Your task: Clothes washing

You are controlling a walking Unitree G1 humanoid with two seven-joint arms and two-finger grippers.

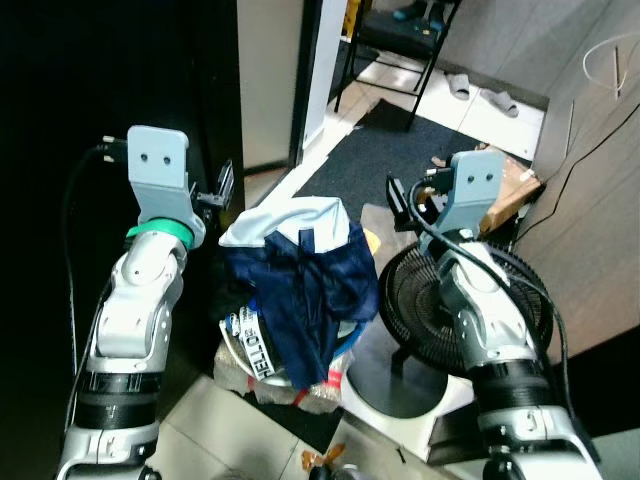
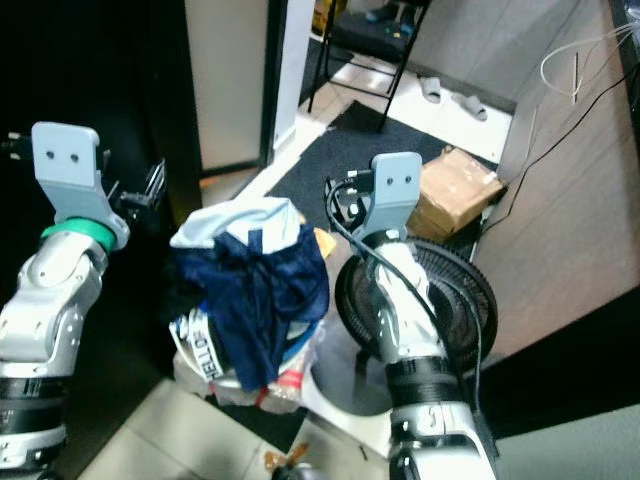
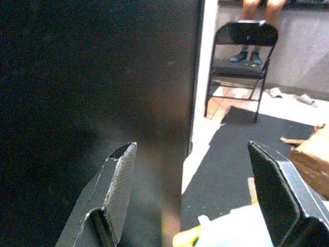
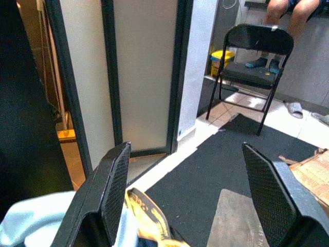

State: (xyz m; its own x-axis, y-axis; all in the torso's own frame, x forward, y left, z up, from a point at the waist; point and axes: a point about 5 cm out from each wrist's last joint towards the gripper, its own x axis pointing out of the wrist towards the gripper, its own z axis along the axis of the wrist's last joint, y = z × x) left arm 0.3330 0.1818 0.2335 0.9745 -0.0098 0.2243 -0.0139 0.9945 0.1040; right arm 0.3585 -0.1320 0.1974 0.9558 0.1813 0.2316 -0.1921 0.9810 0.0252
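Note:
A heap of clothes (image 1: pixel 300 290) lies in a basin between my two arms: dark navy garments with a pale blue and white piece (image 1: pixel 285 218) on top, over a white band with black lettering. My left gripper (image 1: pixel 222 190) is held up just left of the heap's top, open with nothing between its fingers (image 3: pixel 117 190). Just right of the heap, at about the same height, my right gripper (image 1: pixel 400 205) is also open and empty. The pale cloth shows just below both grippers in the wrist views (image 4: pixel 31 218).
A black round fan (image 1: pixel 450 300) on a white base lies under my right arm. A cardboard box (image 1: pixel 515 190), a dark mat (image 1: pixel 400 150) and a black folding chair (image 4: pixel 254 51) stand beyond. A person's legs (image 4: pixel 288 10) show behind the chair. Dark space is at my left.

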